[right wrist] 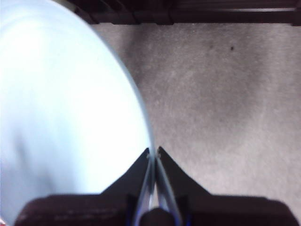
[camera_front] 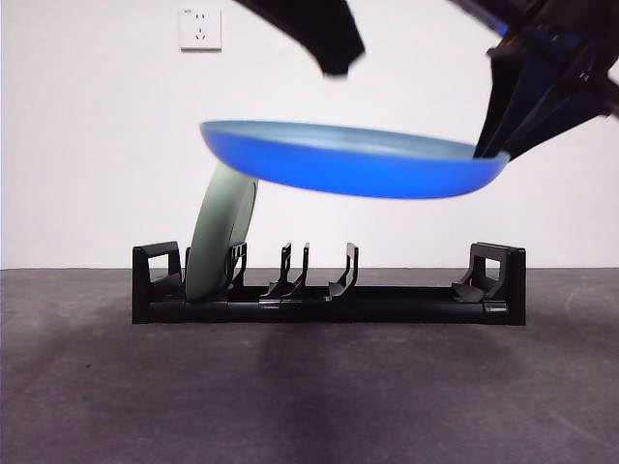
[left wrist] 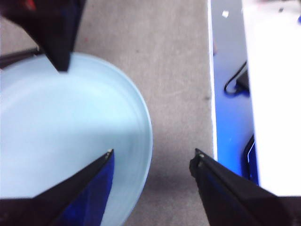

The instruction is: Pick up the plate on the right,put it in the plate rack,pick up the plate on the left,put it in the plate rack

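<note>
A blue plate (camera_front: 358,164) hangs level in the air above the plate rack (camera_front: 387,302), a long low black rack with curved prongs. My right gripper (camera_front: 491,150) is shut on the plate's right rim; the right wrist view shows its jaws (right wrist: 154,150) pinching the edge of the plate (right wrist: 61,108). My left gripper (camera_front: 337,63) hovers open above the plate, touching nothing; in the left wrist view its jaws (left wrist: 153,153) straddle the rim of the plate (left wrist: 61,141). A pale green plate (camera_front: 218,232) stands tilted in the rack's left slots.
The rack sits on a dark grey mat (camera_front: 309,396) before a white wall with a socket (camera_front: 200,28). In the left wrist view a blue strip with a black cable (left wrist: 233,80) runs beside the mat.
</note>
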Robot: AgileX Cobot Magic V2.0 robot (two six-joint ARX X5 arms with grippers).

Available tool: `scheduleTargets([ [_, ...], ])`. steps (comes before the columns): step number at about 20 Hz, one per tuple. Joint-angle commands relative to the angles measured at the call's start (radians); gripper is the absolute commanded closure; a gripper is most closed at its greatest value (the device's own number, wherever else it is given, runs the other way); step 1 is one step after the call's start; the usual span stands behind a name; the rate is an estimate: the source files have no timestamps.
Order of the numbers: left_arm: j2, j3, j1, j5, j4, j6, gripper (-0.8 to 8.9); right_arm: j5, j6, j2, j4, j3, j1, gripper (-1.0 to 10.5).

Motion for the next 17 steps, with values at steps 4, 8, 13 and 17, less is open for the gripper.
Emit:
scheduleTargets([
  [4, 0.079, -0.005, -0.006, -0.009, 0.006, -0.002, 5.37, -0.008, -0.013, -0.068, -0.032, -0.001, 0.0, 9.6],
  [8, 0.111, -0.005, -0.006, -0.009, 0.01, -0.002, 7.71, -0.008, -0.016, -0.107, -0.058, -0.001, 0.0, 9.6],
  [13, 0.113, -0.005, -0.006, -0.01, 0.011, -0.002, 8.22, -0.008, -0.017, -0.148, -0.061, -0.001, 0.0, 9.6],
  [17, 0.113, -0.005, -0.008, -0.008, 0.014, -0.003, 8.22, -0.007, -0.021, -0.173, -0.061, -0.001, 0.0, 9.4],
])
